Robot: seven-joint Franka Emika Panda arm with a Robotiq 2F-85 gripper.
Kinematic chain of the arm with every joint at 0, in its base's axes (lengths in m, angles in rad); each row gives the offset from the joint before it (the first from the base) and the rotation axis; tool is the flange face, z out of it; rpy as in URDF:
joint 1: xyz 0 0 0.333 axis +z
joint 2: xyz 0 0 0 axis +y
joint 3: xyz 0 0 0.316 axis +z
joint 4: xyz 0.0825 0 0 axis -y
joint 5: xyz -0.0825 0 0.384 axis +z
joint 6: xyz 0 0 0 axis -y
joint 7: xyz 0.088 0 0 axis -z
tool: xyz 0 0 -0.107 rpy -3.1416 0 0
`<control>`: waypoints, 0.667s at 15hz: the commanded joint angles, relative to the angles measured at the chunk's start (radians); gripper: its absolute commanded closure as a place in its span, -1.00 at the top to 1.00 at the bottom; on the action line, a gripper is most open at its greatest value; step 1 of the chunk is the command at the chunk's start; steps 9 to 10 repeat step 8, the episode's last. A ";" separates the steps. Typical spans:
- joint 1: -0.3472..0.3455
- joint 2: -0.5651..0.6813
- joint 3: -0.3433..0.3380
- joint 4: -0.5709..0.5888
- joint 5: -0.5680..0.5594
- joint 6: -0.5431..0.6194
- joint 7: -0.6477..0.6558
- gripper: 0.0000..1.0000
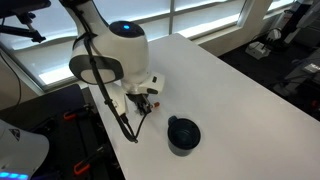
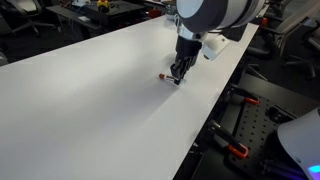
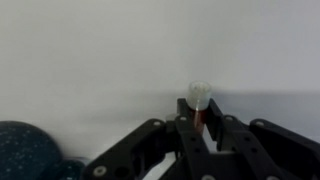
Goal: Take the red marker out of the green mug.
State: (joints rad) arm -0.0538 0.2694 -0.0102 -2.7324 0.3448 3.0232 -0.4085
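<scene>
In an exterior view the small, very dark green round mug point(image 1: 183, 134) is seen standing on the white desk point(image 1: 225, 85), near the lowered jaws but apart from them. In an exterior view a red end of the slim red pen-like marker point(image 2: 164, 74) is seen at the jaws, low over the desk. In the wrist view the marker point(image 3: 199, 114) is seen between the opening jaws, its long axis running out past them with the pale end foremost, and the mug point(image 3: 24, 150) is found at lower left, clear of it.
</scene>
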 commanded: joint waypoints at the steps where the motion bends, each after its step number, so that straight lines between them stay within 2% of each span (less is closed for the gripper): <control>1: 0.055 0.054 -0.079 0.010 -0.059 0.013 0.031 0.06; 2: 0.071 0.064 -0.104 0.013 -0.073 0.003 0.037 0.20; 3: 0.037 0.069 -0.103 0.011 -0.192 -0.005 0.119 0.36; 4: 0.081 0.082 -0.162 0.016 -0.255 -0.019 0.156 0.50; 5: -0.003 0.061 -0.080 0.002 -0.251 0.000 0.143 0.16; 7: 0.020 0.067 -0.120 0.006 -0.304 -0.006 0.182 0.48; 10: 0.024 0.070 -0.126 0.006 -0.307 -0.006 0.182 0.50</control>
